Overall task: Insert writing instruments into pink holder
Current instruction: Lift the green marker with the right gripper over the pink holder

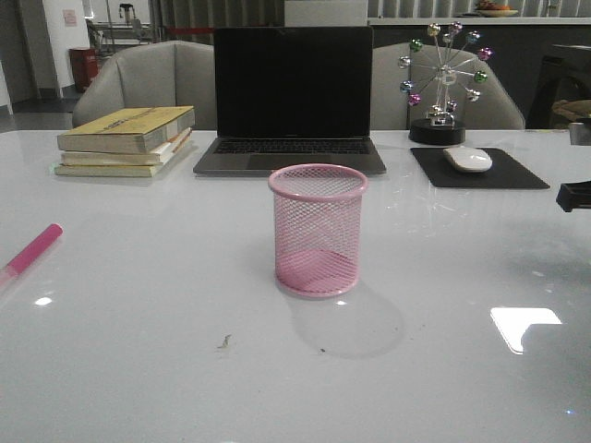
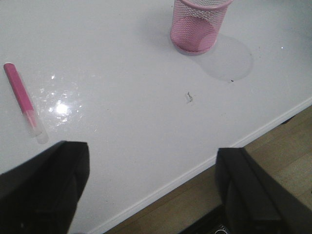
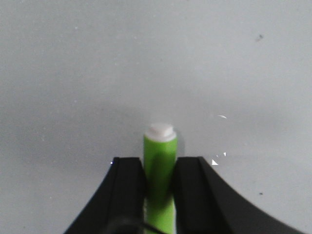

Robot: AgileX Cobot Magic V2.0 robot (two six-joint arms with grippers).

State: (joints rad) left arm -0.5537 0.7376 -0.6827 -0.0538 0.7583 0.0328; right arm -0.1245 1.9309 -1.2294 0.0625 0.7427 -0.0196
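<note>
The pink holder (image 1: 317, 231) stands upright mid-table with nothing inside it; the left wrist view shows it (image 2: 197, 24) too. A pink marker (image 1: 32, 249) lies flat near the table's left edge, well left of the holder, and appears again (image 2: 22, 97) in the left wrist view. My left gripper (image 2: 152, 163) hangs open over the table's front edge, with nothing between its fingers. My right gripper (image 3: 160, 168) is shut on a lime green marker (image 3: 160, 156) whose whitish tip sticks out past the fingers over bare table. In the front view only a dark bit of the right gripper (image 1: 574, 196) shows at the right edge.
Behind the holder stands an open laptop (image 1: 292, 97). A stack of books (image 1: 125, 140) lies at the back left. A mouse (image 1: 468, 159) on a black pad (image 1: 517, 173) and a ferris-wheel ornament (image 1: 443, 83) sit at the back right. The table's front edge (image 2: 195, 168) runs below my left gripper.
</note>
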